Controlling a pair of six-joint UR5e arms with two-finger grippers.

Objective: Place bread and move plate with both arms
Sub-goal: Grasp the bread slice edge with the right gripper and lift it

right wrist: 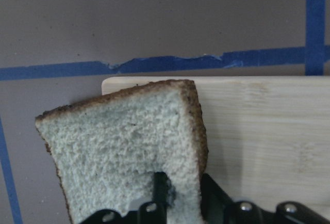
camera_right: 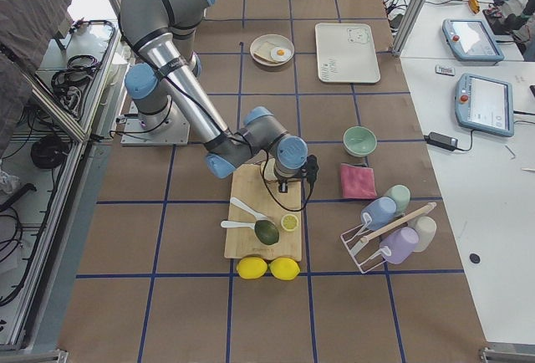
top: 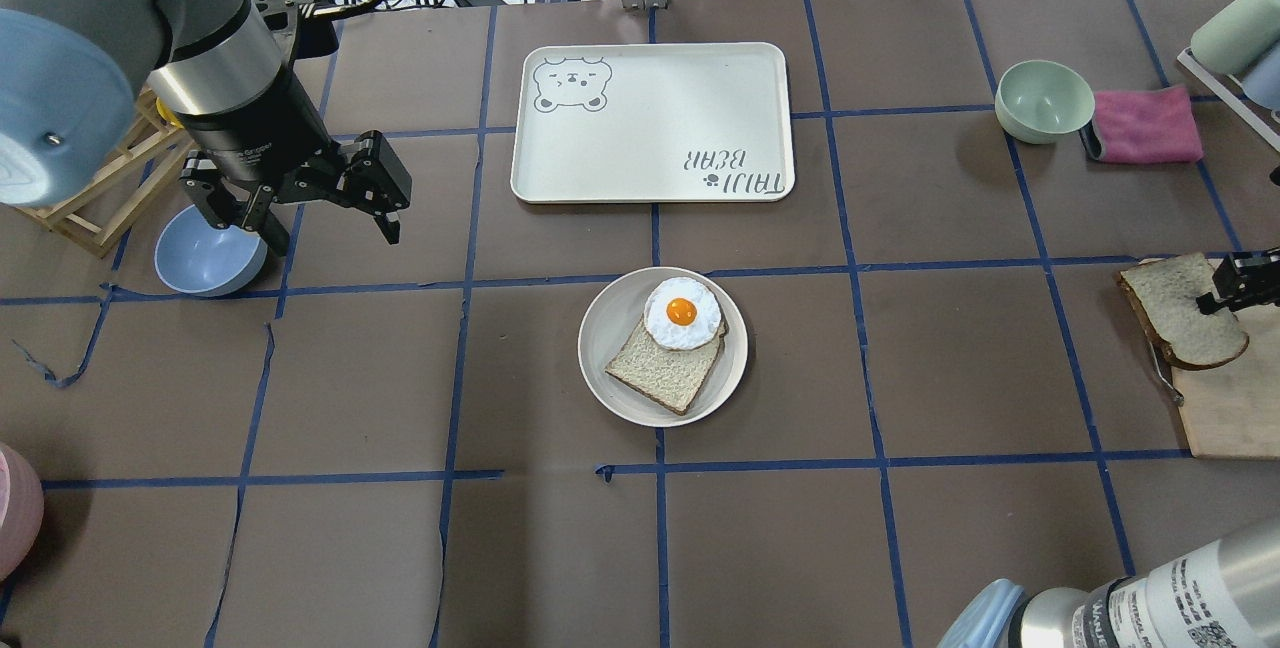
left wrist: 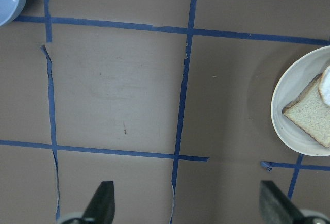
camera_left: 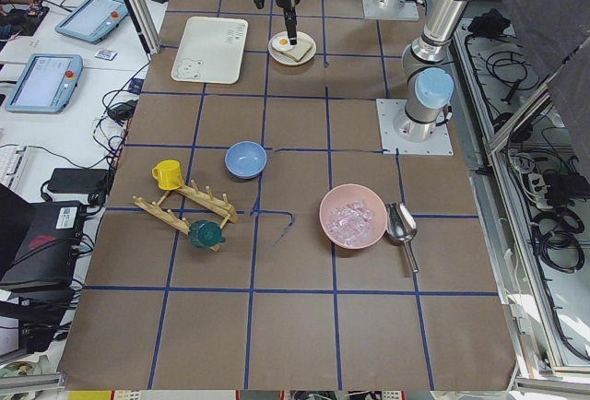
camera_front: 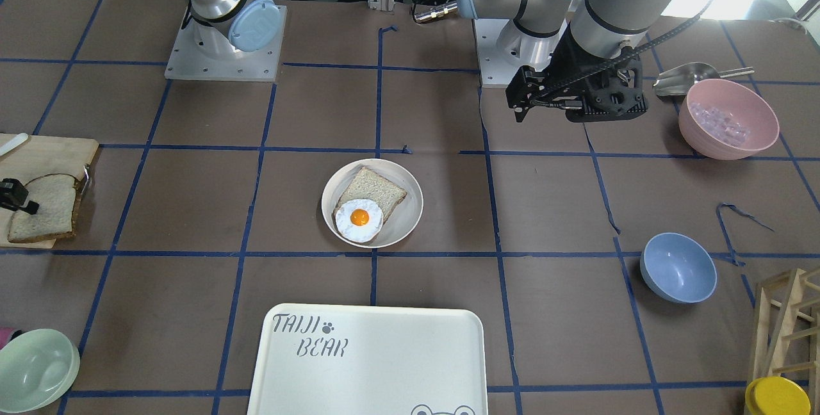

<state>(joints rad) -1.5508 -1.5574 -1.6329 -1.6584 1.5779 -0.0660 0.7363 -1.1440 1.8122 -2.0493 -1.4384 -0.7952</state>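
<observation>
Jaws of the right gripper are clamping the bread at one crusted side. One finger is pressing on the pale speckled face and the other is sitting just outside the dark crust. Ahead of these jaws the slice is lying across the corner of a wooden board, and part of it is overhanging the brown counter. Whether the slice is resting on the board or lifted just clear of it is not showing.

Jaws of the left gripper are standing spread wide and grasping nothing, hanging above bare counter and taped blue lines. A blue bowl is sitting well ahead of them, on the side away from the counter's middle.

Between the two pairs of jaws, well apart from each, the plate is resting on the counter. In the left wrist view it is showing ahead of the left jaws and off to one side. It is carrying a second slice, and a fried egg is overlapping that slice's far corner. Beyond the plate, farther from both pairs of jaws, a white tray is lying flat.
</observation>
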